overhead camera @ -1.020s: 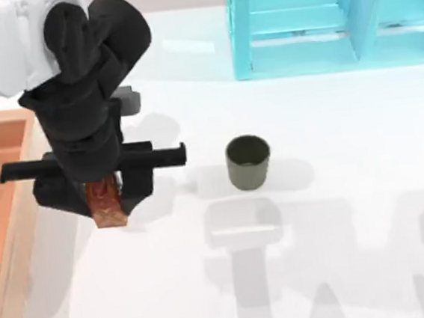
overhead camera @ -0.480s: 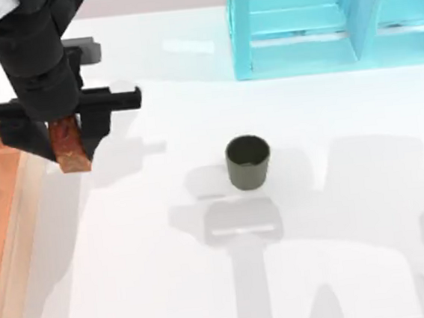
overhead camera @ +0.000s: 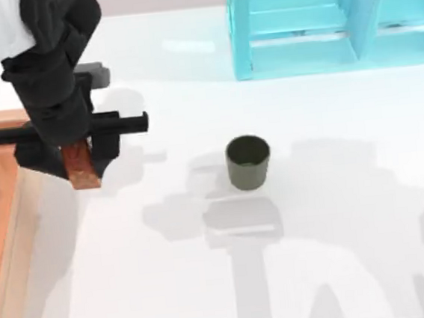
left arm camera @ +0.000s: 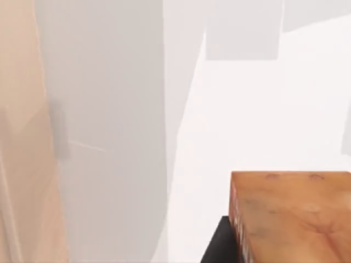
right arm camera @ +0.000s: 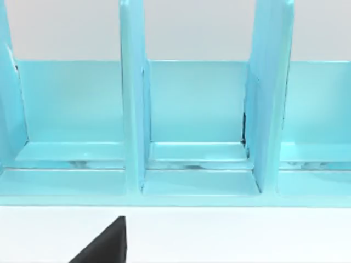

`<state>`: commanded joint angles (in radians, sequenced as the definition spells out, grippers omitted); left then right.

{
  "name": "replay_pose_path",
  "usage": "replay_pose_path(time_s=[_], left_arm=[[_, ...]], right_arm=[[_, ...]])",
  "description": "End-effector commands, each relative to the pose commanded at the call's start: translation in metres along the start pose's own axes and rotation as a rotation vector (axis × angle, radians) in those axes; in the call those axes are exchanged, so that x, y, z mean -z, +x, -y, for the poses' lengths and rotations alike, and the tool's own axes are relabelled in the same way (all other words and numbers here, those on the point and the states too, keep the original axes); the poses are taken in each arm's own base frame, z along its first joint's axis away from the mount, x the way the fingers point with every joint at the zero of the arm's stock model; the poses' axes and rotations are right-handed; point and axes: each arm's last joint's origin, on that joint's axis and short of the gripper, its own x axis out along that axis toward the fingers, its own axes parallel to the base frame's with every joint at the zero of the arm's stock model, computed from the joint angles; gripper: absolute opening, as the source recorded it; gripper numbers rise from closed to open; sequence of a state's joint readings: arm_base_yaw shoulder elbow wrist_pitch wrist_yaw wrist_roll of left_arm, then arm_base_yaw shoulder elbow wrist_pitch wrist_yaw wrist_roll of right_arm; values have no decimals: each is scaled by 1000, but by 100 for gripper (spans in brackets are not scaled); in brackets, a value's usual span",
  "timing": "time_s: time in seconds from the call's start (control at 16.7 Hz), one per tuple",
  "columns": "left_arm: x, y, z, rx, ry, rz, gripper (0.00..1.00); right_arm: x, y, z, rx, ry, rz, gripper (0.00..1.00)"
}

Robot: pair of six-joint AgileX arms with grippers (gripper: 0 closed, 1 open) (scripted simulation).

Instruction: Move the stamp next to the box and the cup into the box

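My left gripper (overhead camera: pixel 77 161) is shut on the reddish-brown stamp (overhead camera: pixel 82 168), holding it above the white table just right of the box's rim. The stamp (left arm camera: pixel 290 216) looms close in the left wrist view, with the box's pale rim (left arm camera: pixel 24 164) beside it. The orange-brown box (overhead camera: pixel 0 217) lies along the table's left edge. The dark olive-grey cup (overhead camera: pixel 248 162) stands upright near the table's middle, well to the right of the left gripper. In the right wrist view a dark finger (right arm camera: pixel 104 244) of my right gripper shows at the frame edge.
A turquoise shelf structure (overhead camera: pixel 333 16) stands at the back right, and its compartments (right arm camera: pixel 192 126) face the right wrist camera. Open white tabletop (overhead camera: pixel 283 272) spreads in front of the cup.
The left gripper, still holding the stamp, swung from in front of the box's corner toward the back left, then came slightly forward and right.
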<state>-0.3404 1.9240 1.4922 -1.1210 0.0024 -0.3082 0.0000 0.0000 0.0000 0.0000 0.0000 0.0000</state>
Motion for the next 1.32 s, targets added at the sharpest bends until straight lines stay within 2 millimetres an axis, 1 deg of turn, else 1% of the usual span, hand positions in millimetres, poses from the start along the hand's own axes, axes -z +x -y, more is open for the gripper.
replay_pose_path(time_s=[0.12,0.18,0.42,1.2,1.26,1.32], left_arm=[[2,17,-1,-2,0,-10,0],[2,21,-1,-4,-1,-14,0],[2,22,-1,-4,-1,-15,0],[2,22,-1,-4,-1,-15,98],[2,22,-1,-4,-1,-15,100],[2,22,-1,-4,-1,-15,100]], right_arm=[[0,0,0,0,0,0,100],[0,0,0,0,0,0,100],[0,0,0,0,0,0,100],[0,0,0,0,0,0,100],[0,0,0,0,0,0,100],[0,0,0,0,0,0,100]])
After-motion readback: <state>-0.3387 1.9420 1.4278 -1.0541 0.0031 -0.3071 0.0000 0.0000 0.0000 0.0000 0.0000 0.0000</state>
